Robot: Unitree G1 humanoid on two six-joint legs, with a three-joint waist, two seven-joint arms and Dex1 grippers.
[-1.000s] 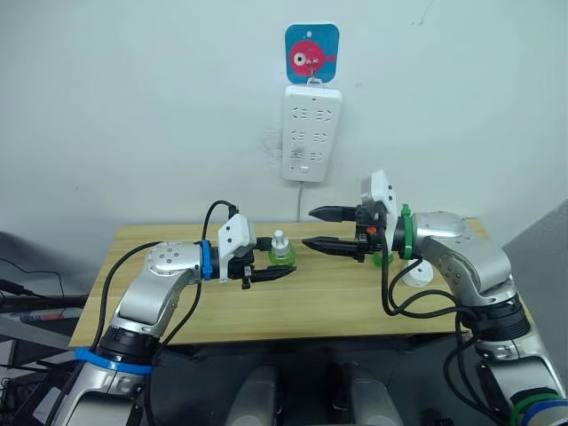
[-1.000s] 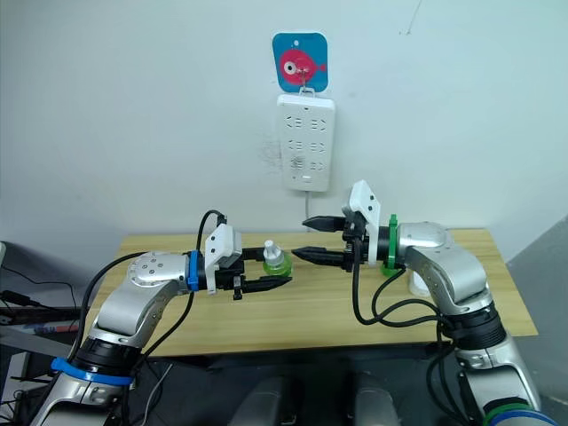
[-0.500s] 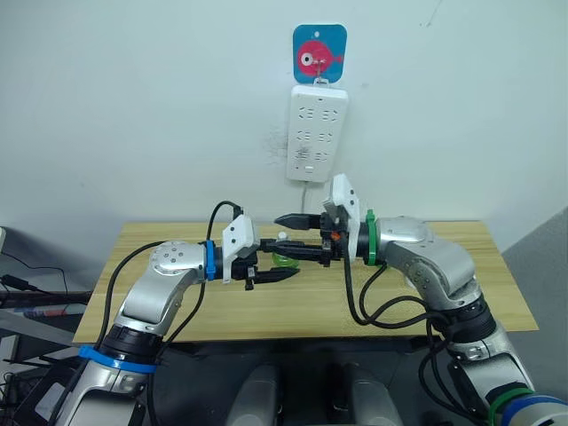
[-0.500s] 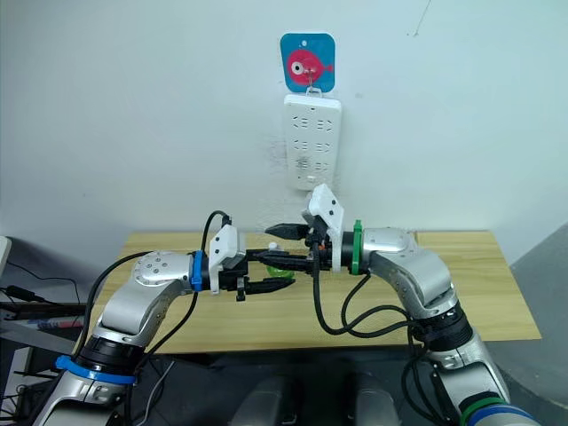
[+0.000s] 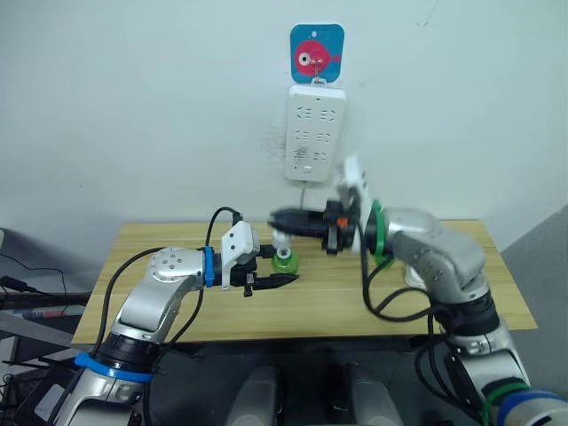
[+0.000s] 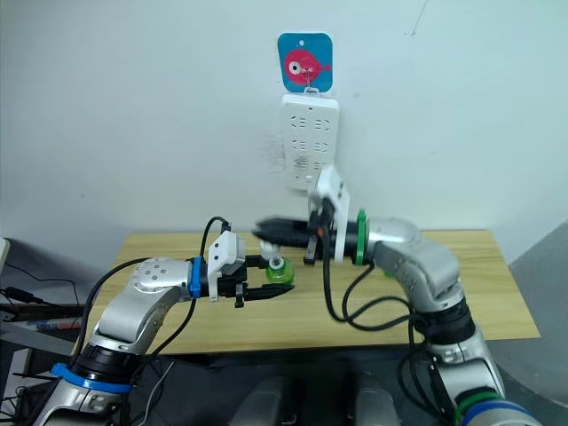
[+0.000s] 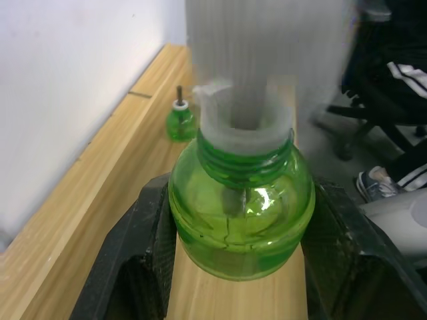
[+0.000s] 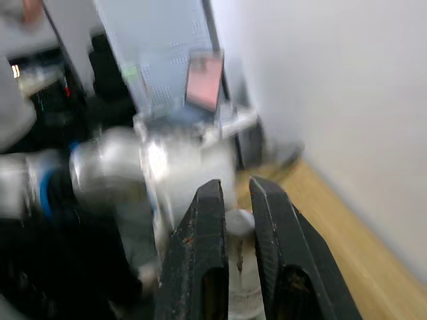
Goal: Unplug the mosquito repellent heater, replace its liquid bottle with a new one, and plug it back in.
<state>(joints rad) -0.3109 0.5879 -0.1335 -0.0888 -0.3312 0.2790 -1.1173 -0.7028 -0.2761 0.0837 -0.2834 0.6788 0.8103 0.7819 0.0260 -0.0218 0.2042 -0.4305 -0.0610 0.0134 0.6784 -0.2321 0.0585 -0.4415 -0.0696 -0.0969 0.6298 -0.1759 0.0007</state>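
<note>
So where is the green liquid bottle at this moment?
In the left eye view the green bottle sits between the left pincer's fingers above the wooden table, with the right pincer closed on its white cap.

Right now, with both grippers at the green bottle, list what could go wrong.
1. The right gripper pinches just the white cap; it could slip off.
2. The left gripper cradles the round bottle, which may spin rather than unscrew.
3. A second bottle stands near the wall; an arm could topple it.
</note>
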